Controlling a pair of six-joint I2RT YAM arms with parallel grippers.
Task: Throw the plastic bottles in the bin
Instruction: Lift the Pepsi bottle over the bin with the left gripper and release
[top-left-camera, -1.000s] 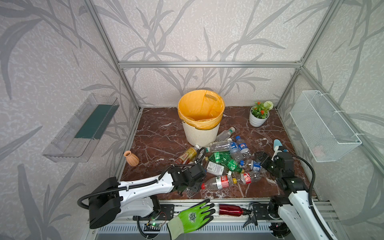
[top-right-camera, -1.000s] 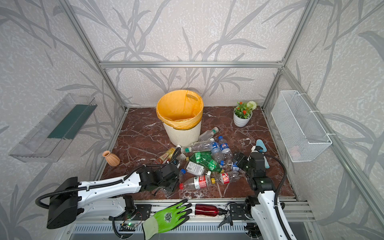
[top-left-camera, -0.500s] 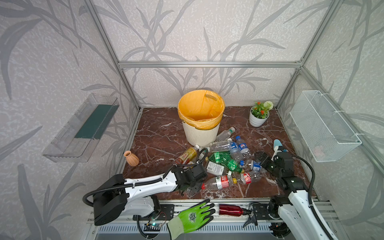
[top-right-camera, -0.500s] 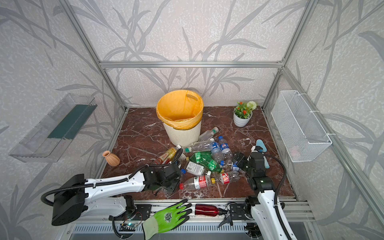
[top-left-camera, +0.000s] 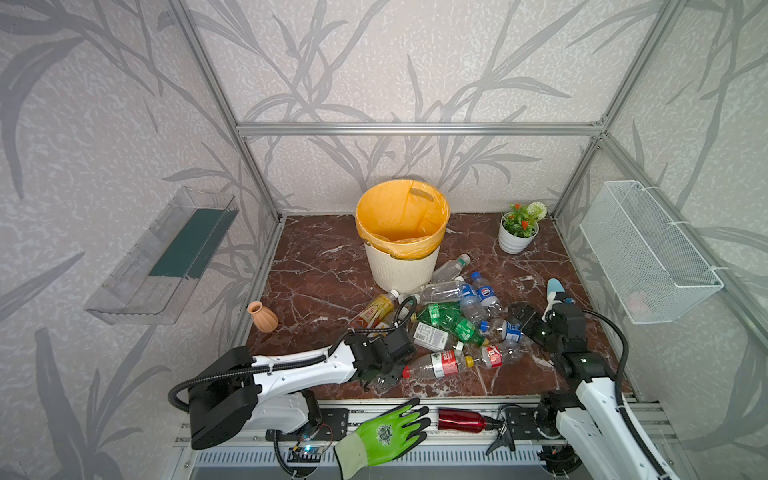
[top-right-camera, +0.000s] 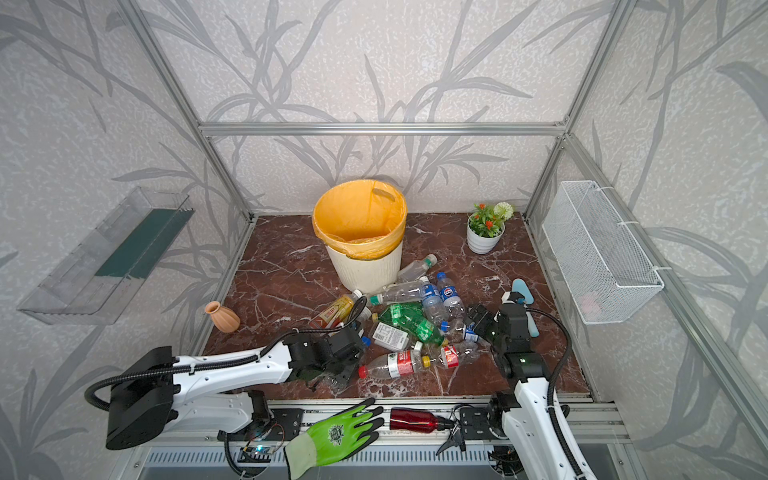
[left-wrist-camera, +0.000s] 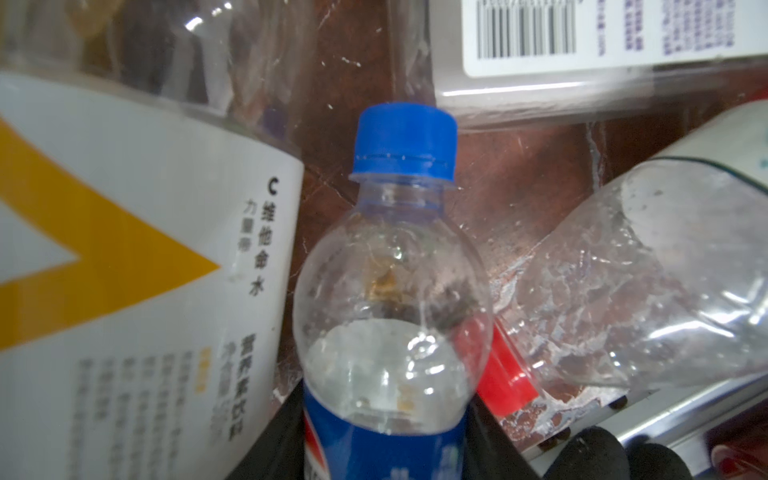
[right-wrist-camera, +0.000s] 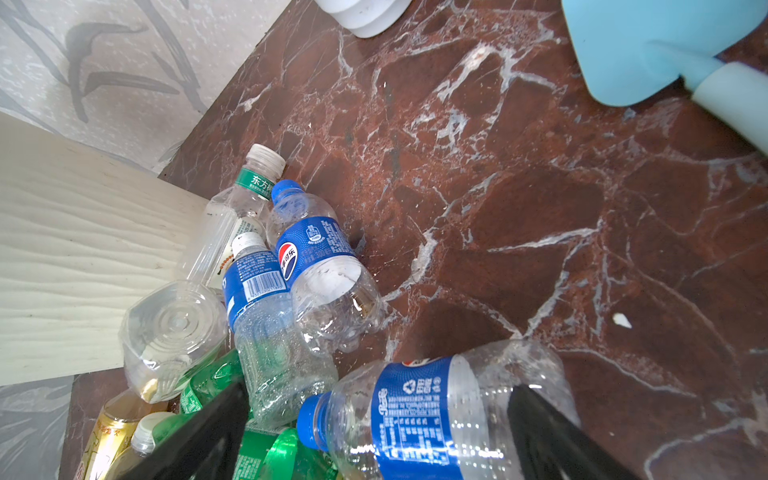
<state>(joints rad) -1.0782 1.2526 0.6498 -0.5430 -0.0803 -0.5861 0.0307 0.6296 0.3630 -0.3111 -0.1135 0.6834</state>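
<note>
The bin (top-left-camera: 401, 270) is the largest thing and stands well beyond the left gripper (left-wrist-camera: 382, 449), on the far side of the heap. Its rim is much higher than this gripper, so I think a low carry can knock the bottle against the ribbed wall, and the loose yellow bag (top-left-camera: 432, 245) at the rim can catch it. The plastic bottles (top-left-camera: 453, 320) lie in 1 crowded heap between the 2 grippers, at the foot of the bin. The part of its inside that shows holds none.

The left gripper is pressed onto the blue-capped bottle (left-wrist-camera: 390, 291), pinching its blue label. A bottle with a white and yellow label (left-wrist-camera: 133, 257) lies just beside this gripper and a red-capped bottle (left-wrist-camera: 505, 374) on its other side, so a lift may drag or roll them. The clear body looks thin and smooth. In my judgement it can dent or slide out. The right gripper (right-wrist-camera: 378, 390) is spread wide over a blue-labelled bottle (right-wrist-camera: 419, 411) and does not pinch it.

The room is a box of aluminium bars (top-left-camera: 415, 129) with grey leaf wallpaper (top-left-camera: 415, 62), close around both arms. The counter (top-left-camera: 316, 270) is glossy dark red marble with white veins, so round bottles can roll easily.
</note>
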